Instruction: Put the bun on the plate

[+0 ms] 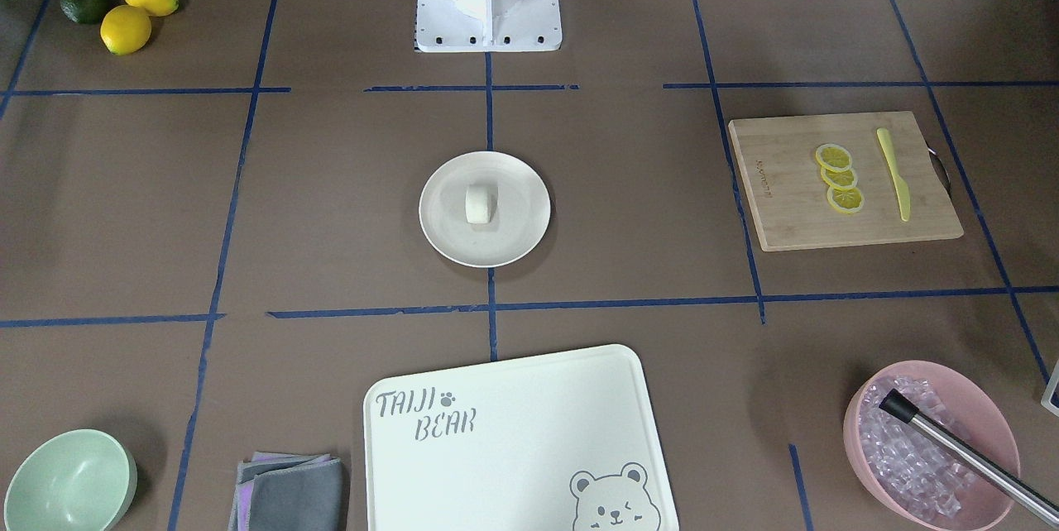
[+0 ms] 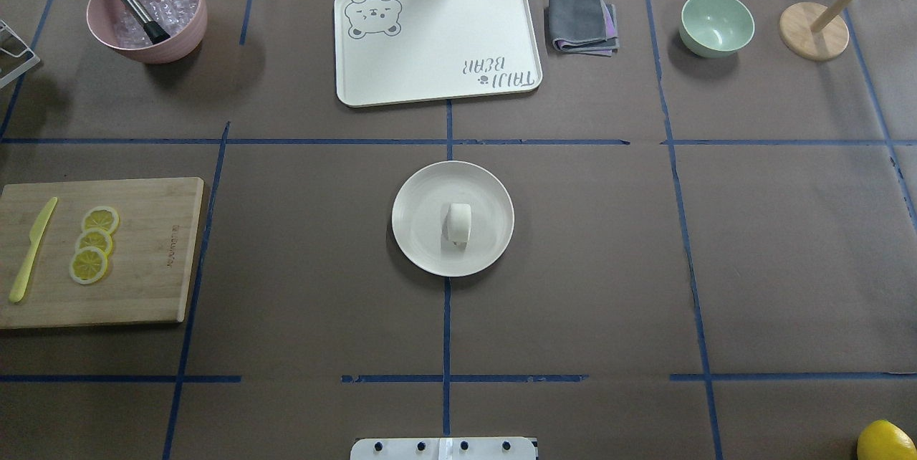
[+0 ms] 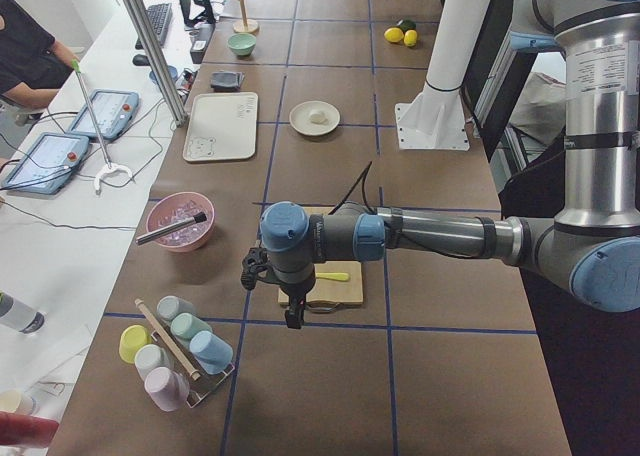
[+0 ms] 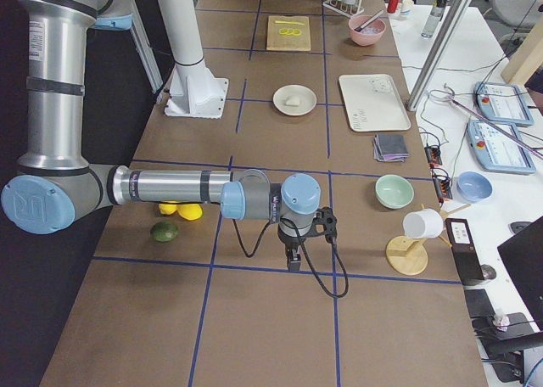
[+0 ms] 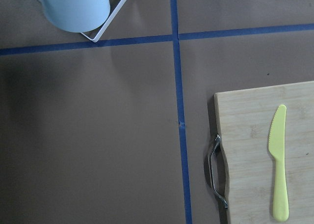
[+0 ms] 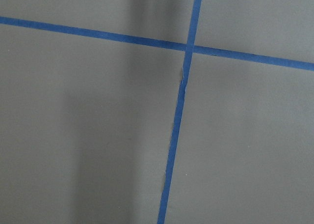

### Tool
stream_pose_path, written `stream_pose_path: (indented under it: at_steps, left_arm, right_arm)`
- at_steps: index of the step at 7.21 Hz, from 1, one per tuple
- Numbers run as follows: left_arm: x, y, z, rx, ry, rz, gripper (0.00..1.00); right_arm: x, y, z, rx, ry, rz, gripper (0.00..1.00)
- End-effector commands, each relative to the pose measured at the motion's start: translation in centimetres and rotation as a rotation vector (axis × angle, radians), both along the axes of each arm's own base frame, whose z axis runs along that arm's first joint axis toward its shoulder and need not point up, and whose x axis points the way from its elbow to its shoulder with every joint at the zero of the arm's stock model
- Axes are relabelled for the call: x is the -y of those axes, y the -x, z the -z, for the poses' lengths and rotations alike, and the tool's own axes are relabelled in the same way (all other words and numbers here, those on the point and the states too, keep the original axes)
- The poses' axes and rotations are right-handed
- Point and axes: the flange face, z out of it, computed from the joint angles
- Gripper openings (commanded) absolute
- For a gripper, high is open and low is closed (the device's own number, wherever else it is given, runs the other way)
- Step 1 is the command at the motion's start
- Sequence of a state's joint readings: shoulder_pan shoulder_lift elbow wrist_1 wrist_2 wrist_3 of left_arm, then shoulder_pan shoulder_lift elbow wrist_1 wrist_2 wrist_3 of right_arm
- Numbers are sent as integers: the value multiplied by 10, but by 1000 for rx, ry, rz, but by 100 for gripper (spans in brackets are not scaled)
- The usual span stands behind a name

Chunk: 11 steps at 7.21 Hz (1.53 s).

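The small cream bun (image 1: 478, 204) (image 2: 458, 222) lies at the middle of the round off-white plate (image 1: 443, 221) (image 2: 419, 220), at the table's centre. No gripper is near it. The side views show the bun (image 3: 318, 117) (image 4: 293, 101) resting on the plate (image 3: 300, 124) (image 4: 280, 107) too. My left gripper (image 3: 292, 319) hangs near the wooden board at the table's left end. At the table's right end, my right gripper (image 4: 293, 264) hovers over bare table. Both grippers show only in the side views, so I cannot tell whether they are open or shut.
A wooden board (image 2: 143, 259) holds lemon slices (image 2: 93, 241) and a yellow knife (image 2: 32, 248). The TAIJI BEAR tray (image 2: 437, 51), a pink ice bowl (image 2: 147, 12), a grey cloth (image 2: 582, 21) and a mint bowl (image 2: 716, 23) line the far side. Lemons (image 1: 136, 14) lie near the robot's right.
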<state>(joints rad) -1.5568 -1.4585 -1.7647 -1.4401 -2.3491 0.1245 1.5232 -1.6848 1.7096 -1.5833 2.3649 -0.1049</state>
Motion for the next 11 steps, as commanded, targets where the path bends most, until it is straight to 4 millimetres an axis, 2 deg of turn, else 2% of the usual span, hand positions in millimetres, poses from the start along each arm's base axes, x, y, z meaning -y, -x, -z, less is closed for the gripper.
stream_pose_path:
  at_steps: [1, 2, 3, 8, 11]
  left_arm:
    - [-2, -1, 7, -10, 20, -4, 100]
    - [-6, 0, 7, -13, 13, -5, 100]
    - [-18, -1, 17, -10, 3, -3, 100]
    - [-23, -1, 17, -19, -20, -10, 100]
    - [-17, -4, 23, -19, -28, -16, 100]
  right_arm:
    - [2, 0, 1, 1, -3, 0, 100]
    - [2, 0, 2, 1, -4, 0, 100]
    - [1, 0, 0, 0, 0, 0, 100]
    - [1, 0, -9, 3, 20, -1, 100]
    - [2, 0, -10, 1, 19, 0, 100]
